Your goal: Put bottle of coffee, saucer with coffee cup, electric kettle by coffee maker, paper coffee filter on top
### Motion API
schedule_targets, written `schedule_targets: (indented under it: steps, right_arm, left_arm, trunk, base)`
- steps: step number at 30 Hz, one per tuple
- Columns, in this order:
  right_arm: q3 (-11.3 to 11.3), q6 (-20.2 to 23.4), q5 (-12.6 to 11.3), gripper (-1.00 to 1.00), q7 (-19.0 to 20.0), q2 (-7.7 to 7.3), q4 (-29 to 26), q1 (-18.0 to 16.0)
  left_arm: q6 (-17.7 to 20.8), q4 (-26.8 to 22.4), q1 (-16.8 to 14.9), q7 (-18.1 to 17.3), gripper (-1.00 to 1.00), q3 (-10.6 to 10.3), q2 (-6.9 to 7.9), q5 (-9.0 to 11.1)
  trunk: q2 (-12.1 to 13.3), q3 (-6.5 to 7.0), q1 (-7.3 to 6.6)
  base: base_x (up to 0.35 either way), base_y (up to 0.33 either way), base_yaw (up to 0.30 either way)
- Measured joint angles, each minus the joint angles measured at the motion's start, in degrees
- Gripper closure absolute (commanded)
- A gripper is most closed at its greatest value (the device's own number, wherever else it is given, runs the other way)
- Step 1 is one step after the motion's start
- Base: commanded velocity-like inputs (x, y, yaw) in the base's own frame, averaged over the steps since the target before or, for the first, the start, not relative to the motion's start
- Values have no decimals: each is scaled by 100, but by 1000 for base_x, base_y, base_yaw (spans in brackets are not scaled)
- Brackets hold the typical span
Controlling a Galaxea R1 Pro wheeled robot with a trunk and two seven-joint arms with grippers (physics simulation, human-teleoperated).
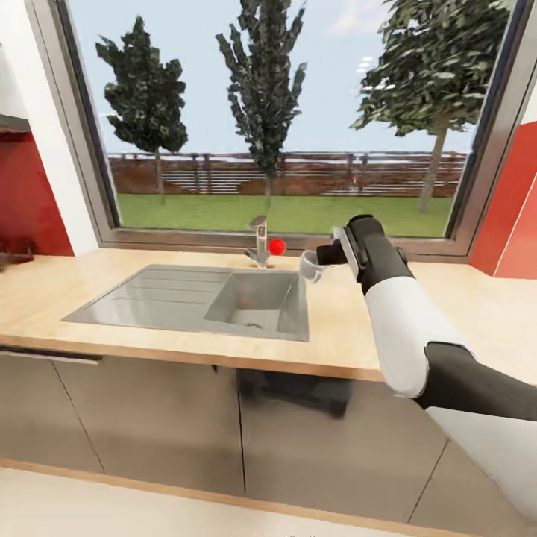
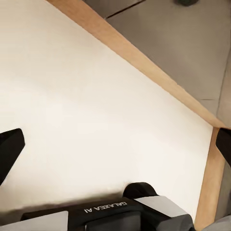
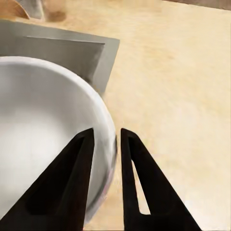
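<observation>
My right gripper (image 1: 322, 261) is shut on the rim of a white coffee cup (image 1: 309, 267), which it holds in the air above the right edge of the sink (image 1: 186, 298), close to the faucet (image 1: 259, 242). In the right wrist view the two dark fingers (image 3: 72, 173) pinch the cup's wall (image 3: 43, 110), one inside and one outside, with the wooden countertop (image 3: 178, 72) below. My left gripper (image 2: 117, 144) is open and points down at pale floor, with a fingertip at each side of its wrist view.
A steel sink with a drainboard is set in the long wooden countertop (image 1: 462, 298) under a big window. A small red ball (image 1: 277, 246) sits by the faucet. A dark object (image 1: 11, 257) lies at the counter's far left. Grey cabinet fronts (image 2: 183, 43) stand below.
</observation>
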Motion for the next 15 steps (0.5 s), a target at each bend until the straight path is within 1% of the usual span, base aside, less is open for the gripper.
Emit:
schedule_targets:
  steps: [2, 3, 5, 6, 8, 9, 11, 12, 14, 15]
  right_arm:
    - [61, 6, -24, 100, 275, 0, -289, 21]
    - [226, 20, -57, 100, 540, 1, -676, 128]
    - [491, 41, -36, 100, 745, 1, -1077, 290]
    - [763, 59, -65, 100, 876, 1, -1375, 431]
    - [965, 65, -44, 100, 963, 2, -1584, 535]
    - [1080, 72, -116, 100, 1021, 5, -1712, 599]
    - [1158, 73, -202, 100, 1058, 7, -1803, 642]
    - [1214, 76, -344, 100, 1081, 7, -1883, 668]
    - [1253, 73, -421, 100, 1094, 6, -1969, 685]
    - [1302, 74, -575, 100, 1109, 6, -2098, 707]
  left_arm:
    - [0, 0, 0, 1, -100, 0, 0, 0]
    - [0, 1, 0, 1, -100, 0, 0, -1]
    - [0, -1, 0, 2, -100, 0, 0, -2]
    - [0, 2, 0, 2, -100, 0, 0, -1]
    - [0, 0, 0, 2, -100, 0, 0, -2]
    - [0, 1, 0, 2, -100, 0, 0, -1]
    - [0, 0, 0, 2, -100, 0, 0, -2]
    - [0, -1, -1, 2, -100, 0, 0, -2]
    - [0, -1, -1, 2, -100, -1, 0, -3]
    - [2, 0, -1, 2, -100, -1, 0, -2]
  trunk:
    - [0, 0, 0]
    - [0, 0, 0]
    - [0, 0, 0]
    - [0, 0, 0]
    - [0, 0, 0]
    - [0, 0, 0]
    - [0, 0, 0]
    - [0, 0, 0]
    - [0, 0, 0]
    - [0, 0, 0]
  base:
    - [-152, 242, 274]
    - [-151, 226, 274]
    - [-145, 211, 274]
    - [-136, 204, 274]
    - [-128, 215, 274]
    - [-122, 239, 254]
    - [-117, 259, 181]
    - [-114, 273, 113]
    - [-110, 285, 116]
    - [-98, 289, 168]
